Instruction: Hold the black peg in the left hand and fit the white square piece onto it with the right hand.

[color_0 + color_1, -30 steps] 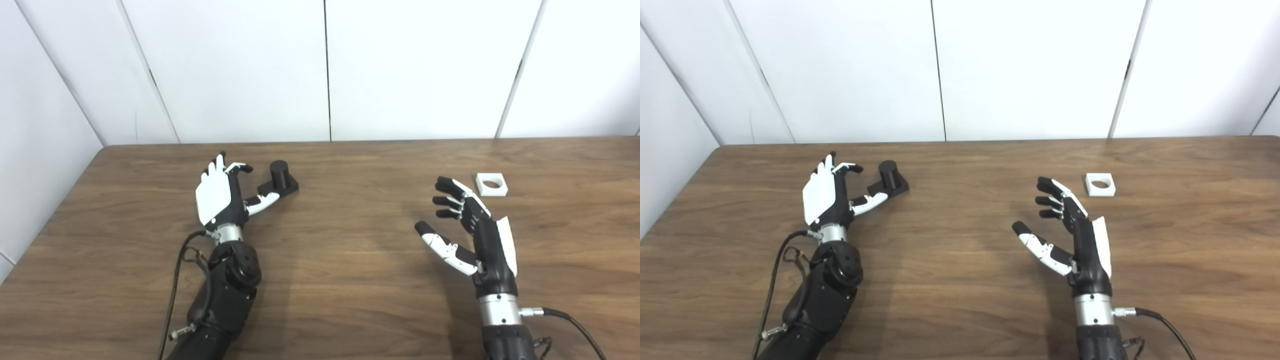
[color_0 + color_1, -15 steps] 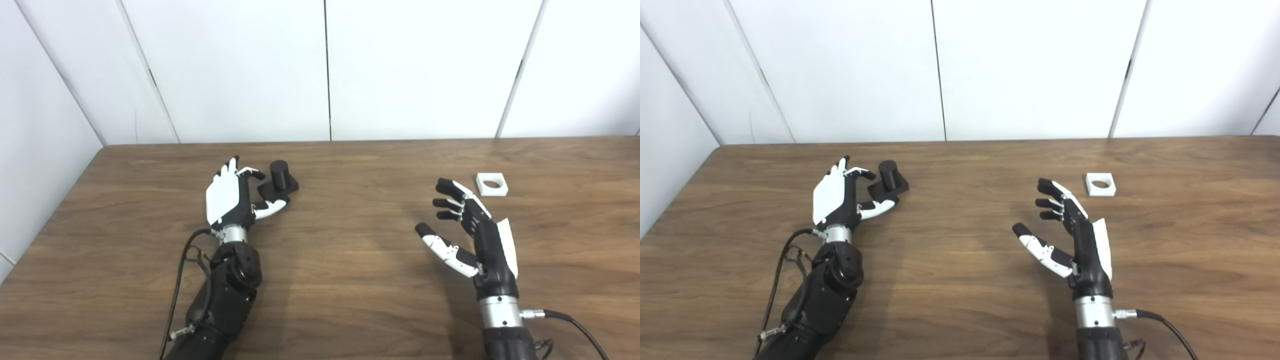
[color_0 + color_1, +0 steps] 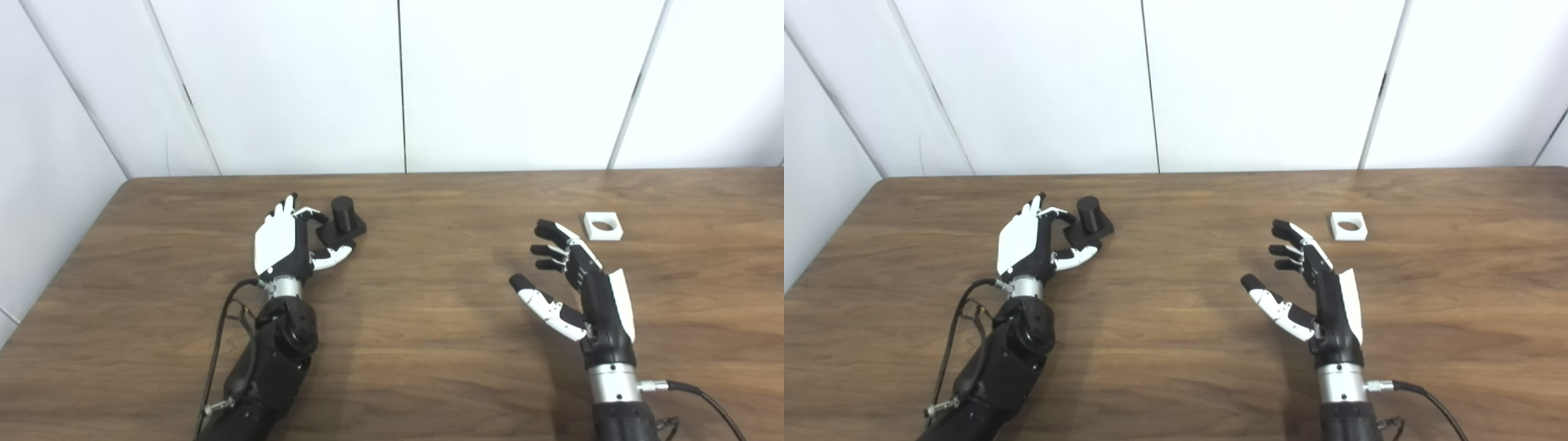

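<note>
I see my left hand (image 3: 283,244) with its fingers curling around the base of the black peg (image 3: 343,220), which stands upright toward the tabletop's (image 3: 429,294) far left, though I cannot tell if the grip is closed, while my right hand (image 3: 579,288) hovers empty and spread, near the white square piece (image 3: 603,226) lying toward the far right edge.

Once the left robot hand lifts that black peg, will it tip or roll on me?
The black peg stands upright on a flat square base, so it probably won't roll and looks stable on the table. It looks rigid, likely light. The left robot hand curls at the base's edge, so it might twist when lifted.
</note>
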